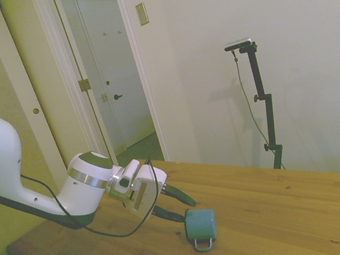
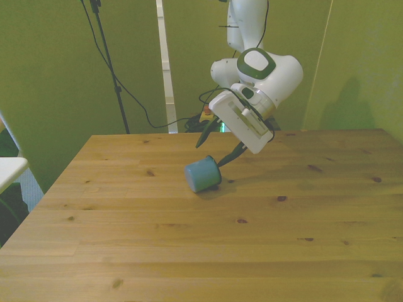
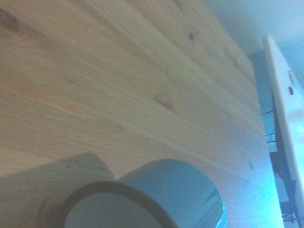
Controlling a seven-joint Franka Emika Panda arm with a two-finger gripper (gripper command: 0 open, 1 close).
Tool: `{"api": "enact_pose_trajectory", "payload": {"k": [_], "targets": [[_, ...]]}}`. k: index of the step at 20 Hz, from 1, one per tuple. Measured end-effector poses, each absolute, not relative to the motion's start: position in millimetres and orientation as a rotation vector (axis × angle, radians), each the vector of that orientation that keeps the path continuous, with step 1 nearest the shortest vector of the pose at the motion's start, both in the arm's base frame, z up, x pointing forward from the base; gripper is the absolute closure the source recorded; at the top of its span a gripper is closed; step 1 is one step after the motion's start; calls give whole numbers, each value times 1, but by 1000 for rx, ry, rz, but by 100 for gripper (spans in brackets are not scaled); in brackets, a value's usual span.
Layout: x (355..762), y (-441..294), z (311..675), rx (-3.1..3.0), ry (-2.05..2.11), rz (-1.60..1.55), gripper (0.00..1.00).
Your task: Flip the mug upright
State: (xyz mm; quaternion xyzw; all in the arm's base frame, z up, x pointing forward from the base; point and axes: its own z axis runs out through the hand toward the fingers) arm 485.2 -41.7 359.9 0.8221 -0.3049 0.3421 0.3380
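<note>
Fingers [image 1: 181, 198] of your gripper [image 2: 217, 148] stood spread apart, holding nothing, their tips just beside the mug [image 2: 202, 174]. You had the mug lying on its side on the table [image 2: 189, 251], handle [image 1: 203, 244] low. Its inside looked empty, though the wrist view blurred.

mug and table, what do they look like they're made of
The small teal cylindrical mug looks like glazed ceramic or enamelled metal: an even, plain colour with a faint sheen; which one is unclear. The wooden table is pale knotty wood planks with visible grain, knots and a light satin finish.
</note>
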Motion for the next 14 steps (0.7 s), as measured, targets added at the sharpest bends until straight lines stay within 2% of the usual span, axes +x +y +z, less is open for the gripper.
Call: {"api": "enact_pose_trajectory", "payload": {"k": [7, 8, 14], "targets": [[494, -49, 352, 2067, -803, 924, 0], [495, -49, 352, 2063, -804, 926, 100], [496, -51, 352, 2052, -812, 928, 100]]}}
